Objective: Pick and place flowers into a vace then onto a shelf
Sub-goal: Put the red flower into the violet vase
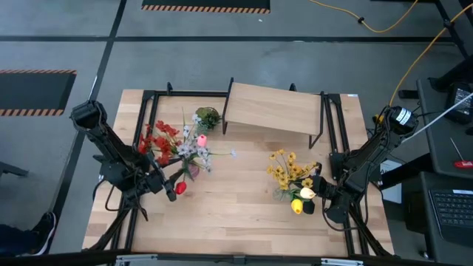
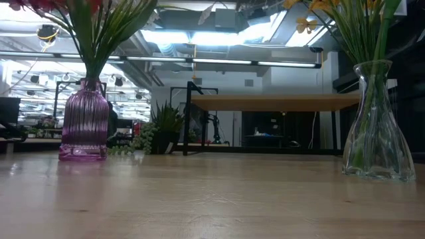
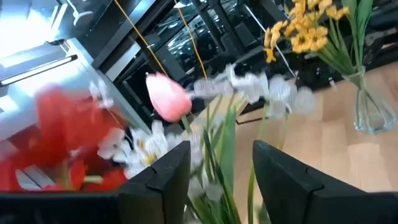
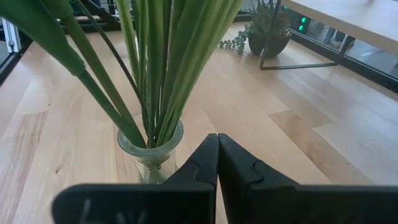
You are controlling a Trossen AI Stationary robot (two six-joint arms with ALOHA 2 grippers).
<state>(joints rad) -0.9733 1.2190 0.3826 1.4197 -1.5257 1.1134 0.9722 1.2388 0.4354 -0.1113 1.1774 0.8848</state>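
Note:
A purple ribbed vase [image 2: 83, 126] at the table's left holds red clusters [image 1: 157, 139], white blossoms [image 1: 194, 151], a pink tulip bud [image 3: 168, 96] and a red bud [image 1: 179, 188]. My left gripper [image 1: 164, 185] is open beside this bunch, on its near-left side, and green stems [image 3: 217, 149] show between its fingers. A clear glass vase [image 4: 149, 152] at the right holds small yellow blooms [image 1: 284, 168] and yellow and pale tulip buds [image 1: 298, 205]. My right gripper [image 4: 217, 158] is shut and empty just right of the clear vase. The shelf [image 1: 273, 107] stands at the table's far side. My left gripper has the bunch's green stems [image 3: 214, 165] standing between its open fingers; I cannot tell whether either finger touches them.
A small pot with a green leafy bunch [image 1: 208, 118] stands left of the shelf, whose thin black legs [image 1: 319, 125] rest on the table. Bare wood [image 1: 236, 199] lies between the two vases and toward the near edge.

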